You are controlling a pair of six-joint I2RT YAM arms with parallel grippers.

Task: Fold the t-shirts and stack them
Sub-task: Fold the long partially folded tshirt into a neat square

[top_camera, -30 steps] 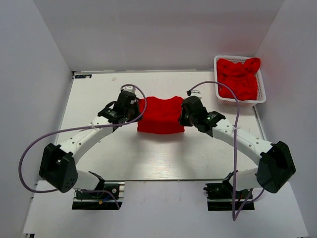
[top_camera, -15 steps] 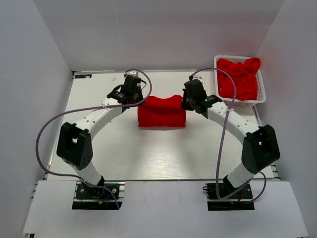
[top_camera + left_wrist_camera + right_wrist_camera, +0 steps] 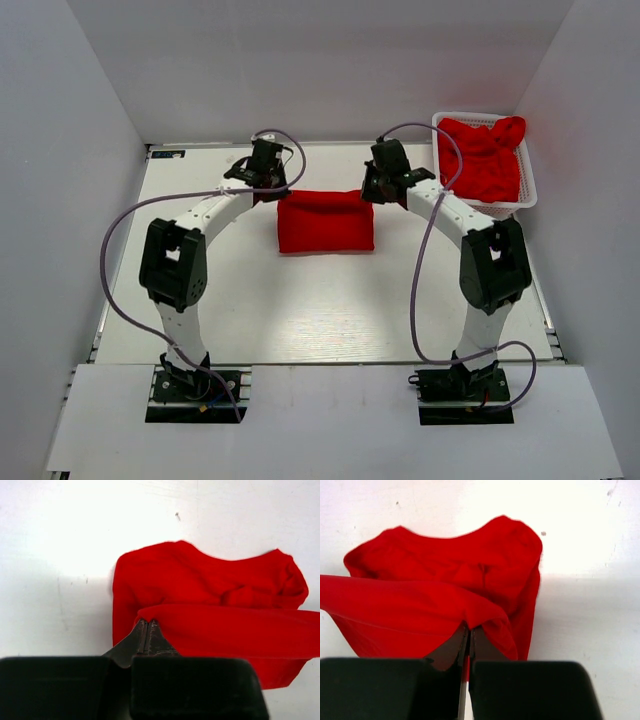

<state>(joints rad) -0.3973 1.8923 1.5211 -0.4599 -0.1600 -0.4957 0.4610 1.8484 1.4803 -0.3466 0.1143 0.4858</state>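
A red t-shirt [image 3: 325, 222] lies folded in a rectangle at the table's middle back. My left gripper [image 3: 270, 188] is shut on its upper left edge, and my right gripper [image 3: 372, 190] is shut on its upper right edge. In the left wrist view the closed fingers pinch a raised fold of the red t-shirt [image 3: 215, 605] at my left gripper [image 3: 146, 622]. In the right wrist view my right gripper [image 3: 469, 628] pinches the same t-shirt's [image 3: 445, 580] lifted edge over the lower layer. More red t-shirts [image 3: 487, 155] are heaped in the basket.
A white plastic lattice basket [image 3: 525, 202] stands at the back right corner, close to my right arm. White walls enclose the table on the left, back and right. Purple cables loop over both arms.
Both grippers have carried the shirt's near edge away from the bases toward the back, folding it over. The shirt now shows as a shorter rectangle, and both arms are stretched farther out.
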